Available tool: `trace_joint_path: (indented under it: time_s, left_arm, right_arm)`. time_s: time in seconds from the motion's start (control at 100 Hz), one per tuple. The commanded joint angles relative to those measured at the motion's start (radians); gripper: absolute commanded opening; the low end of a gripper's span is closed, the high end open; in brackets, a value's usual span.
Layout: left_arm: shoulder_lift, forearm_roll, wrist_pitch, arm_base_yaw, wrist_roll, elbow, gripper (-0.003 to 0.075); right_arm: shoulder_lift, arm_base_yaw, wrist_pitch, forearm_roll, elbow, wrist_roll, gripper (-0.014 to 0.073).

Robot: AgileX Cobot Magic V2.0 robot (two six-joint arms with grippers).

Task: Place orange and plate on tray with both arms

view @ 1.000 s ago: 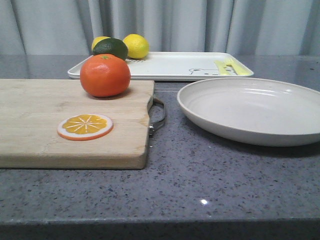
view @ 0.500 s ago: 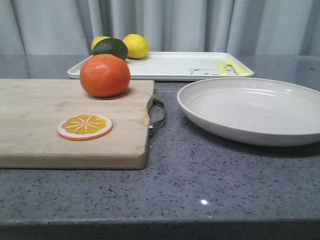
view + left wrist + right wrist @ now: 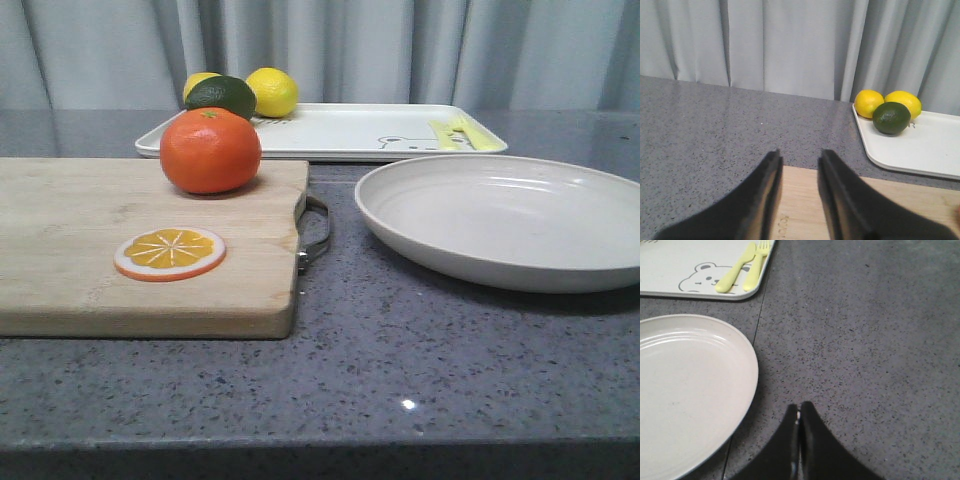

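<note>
Glossy plate [image 3: 510,215]; matt wooden cutting board [image 3: 80,250]; speckled stone table [image 3: 400,370].

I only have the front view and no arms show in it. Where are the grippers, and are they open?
Observer: The left gripper is open, empty, its fingers over the far edge of the cutting board.
Operator: And the right one?
Observer: The right gripper is shut on nothing, over bare counter beside the plate, not touching its rim.
Operator: Is the orange near the left fingers?
Observer: The left wrist view doesn't show it clearly; it shows two lemons and a dark green fruit on the tray corner.
Operator: Anything else on the tray?
Observer: The right wrist view shows yellow-green cutlery beside the bear drawing.
</note>
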Motion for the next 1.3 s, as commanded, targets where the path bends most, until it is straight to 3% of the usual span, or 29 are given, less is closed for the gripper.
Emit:
trace_joint_path:
  time_s: [0.0,0.15,0.31,0.7,0.84,1.1,1.29]
  left_arm:
    - [0.016,-0.004,-0.029,-0.001,0.0,-0.06,0.0328]
    - [0.07,-0.004,0.043,-0.001,0.0,-0.128,0.0479]
    - [0.183,-0.004,0.164,-0.04,0.0,-0.247,0.0557]
    - [0.57,-0.004,0.276,-0.326,0.0,-0.589,0.0559]
    - [0.706,-0.004,0.376,-0.398,0.0,-0.735,0.0559]
    - [0.936,-0.062,0.676,-0.44,0.0,-0.999,0.0559]
    - [1.056,-0.074,0.816,-0.44,0.006,-1.129,0.0559]
  right_arm:
    - [0.019,0.0,-0.088,-0.004,-0.038,-0.002,-0.0057]
    - [0.02,0.0,-0.102,-0.004,-0.038,-0.002,-0.0057]
    - [0.02,0.0,-0.102,-0.004,-0.038,-0.002,-0.0057]
    - [0.02,0.0,-0.08,-0.004,-0.038,-0.002,-0.0057]
    - [0.02,0.0,-0.08,-0.004,-0.038,-0.002,-0.0057]
    - [0.02,0.0,-0.08,-0.004,-0.038,-0.002,-0.0057]
    - [0.02,0.0,-0.08,-0.004,-0.038,-0.002,-0.0057]
